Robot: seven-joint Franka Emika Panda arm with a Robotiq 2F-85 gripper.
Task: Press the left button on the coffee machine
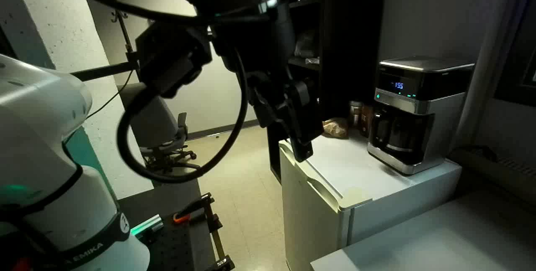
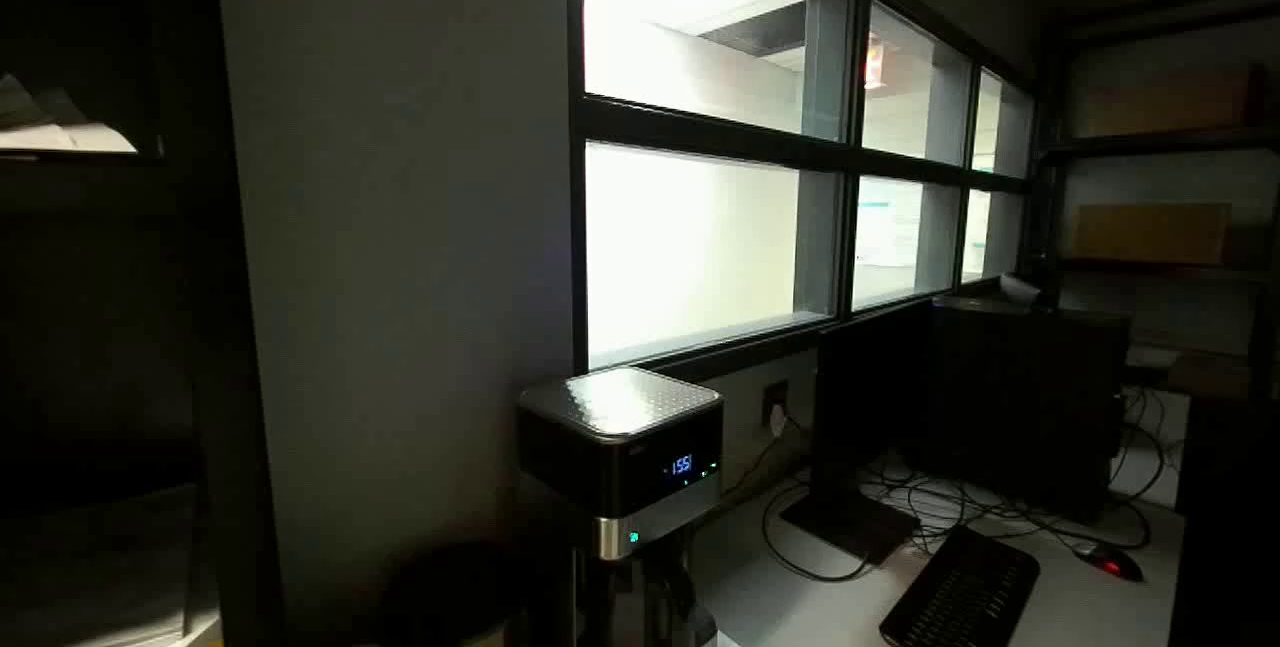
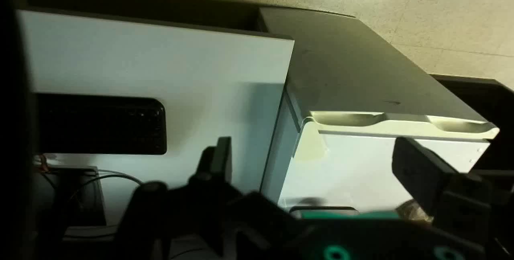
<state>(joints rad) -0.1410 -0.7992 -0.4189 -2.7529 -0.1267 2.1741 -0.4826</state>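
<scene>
The coffee machine [image 1: 418, 107] is a boxy silver-and-black drip maker with a dark carafe in its lower half. It stands on the white cabinet [image 1: 356, 168] and also shows in an exterior view [image 2: 620, 479]. Its display glows blue. A green-lit mark [image 1: 377, 96] sits at the left of the silver strip, with small green lights by the display. My gripper [image 1: 303, 153] is near the cabinet's front edge, to the left of the machine and apart from it. In the wrist view my gripper [image 3: 311, 147] is open and empty, fingers wide apart. There its body hides most of the machine.
A white desk [image 1: 444, 237] adjoins the cabinet and bears a keyboard [image 3: 104, 125], monitor [image 2: 870, 417], cables and a mouse [image 2: 1108, 562]. A brown bag [image 1: 336, 127] and jars [image 1: 356, 114] stand beside the machine. A wall is behind it. A dark shelf [image 1: 307, 32] stands farther back.
</scene>
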